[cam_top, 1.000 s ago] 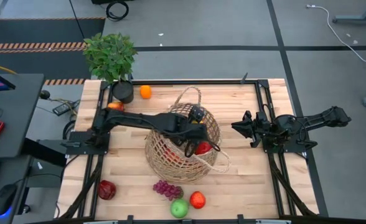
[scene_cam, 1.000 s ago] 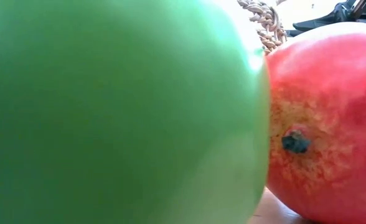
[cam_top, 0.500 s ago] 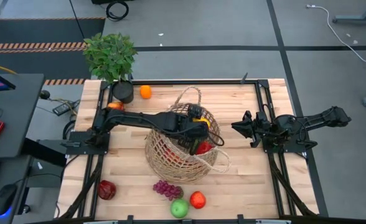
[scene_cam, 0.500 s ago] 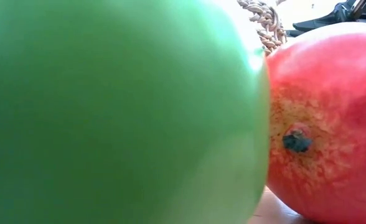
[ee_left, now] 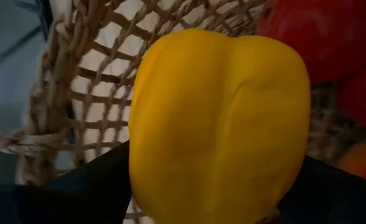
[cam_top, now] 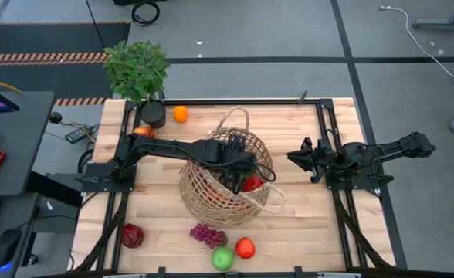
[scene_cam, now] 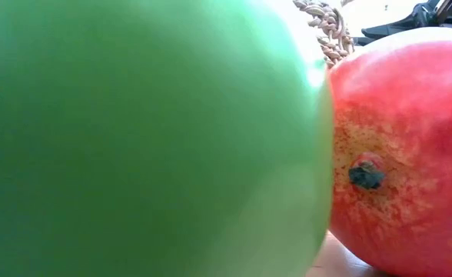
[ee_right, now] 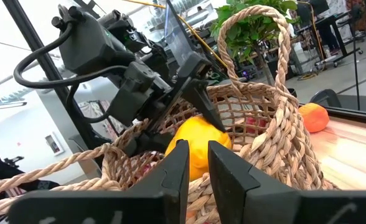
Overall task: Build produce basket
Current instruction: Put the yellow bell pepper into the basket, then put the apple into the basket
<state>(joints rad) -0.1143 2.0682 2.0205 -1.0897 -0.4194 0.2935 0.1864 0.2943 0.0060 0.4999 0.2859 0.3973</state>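
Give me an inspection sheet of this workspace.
Surface: wooden table.
Job's things: basket at centre, red produce inside; yellow pepper held over it; orange, grapes, green apple, two red fruits outside.
Clutter: potted plant at far left corner.
End effectors: left end effector shut on yellow pepper; right end effector slightly open, empty, beside the basket.
Cables: white cable on floor.
Surroundings: desk, mouse at left.

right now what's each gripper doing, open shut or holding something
Left gripper: closed on the yellow pepper, over the wicker basket.
Right gripper: slightly open, empty, parked at the table's right side.
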